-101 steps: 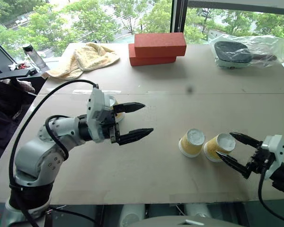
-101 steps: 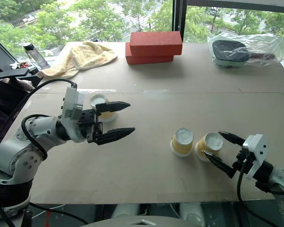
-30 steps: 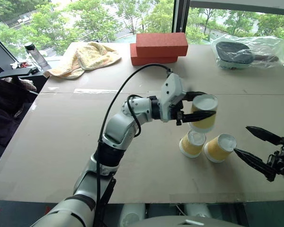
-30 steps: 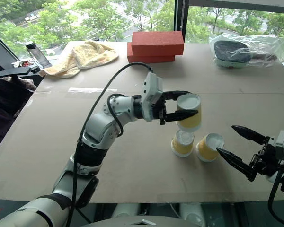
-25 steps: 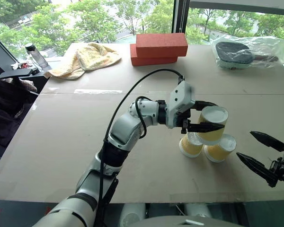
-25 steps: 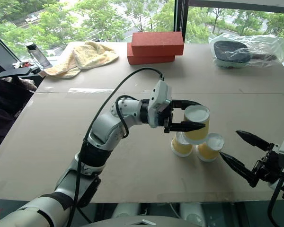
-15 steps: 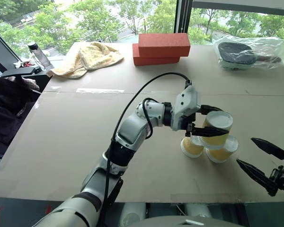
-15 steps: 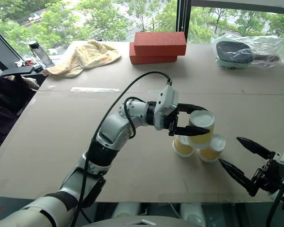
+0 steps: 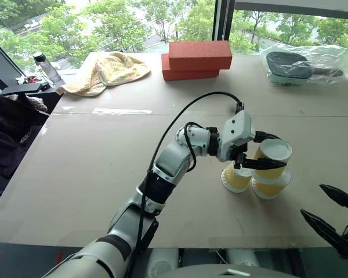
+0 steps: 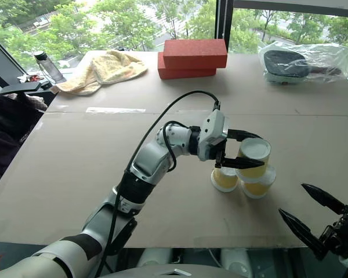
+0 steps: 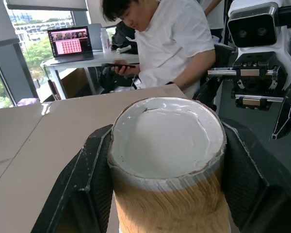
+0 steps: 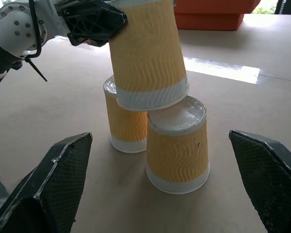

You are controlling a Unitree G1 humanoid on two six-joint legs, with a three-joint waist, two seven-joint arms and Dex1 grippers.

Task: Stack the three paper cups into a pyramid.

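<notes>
Reaching level across the table [image 9: 104,174], left gripper [image 9: 265,158] jaws clenched on 1 cup [image 9: 272,159]; right gripper [image 9: 333,214] spread.

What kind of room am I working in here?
Probably an office or lab, upstairs: big windows look onto treetops, a person sits near a desk with an open laptop, and the worktable is covered in cardboard.

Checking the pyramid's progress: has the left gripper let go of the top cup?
No, the left gripper is shut on the top cup.
</notes>
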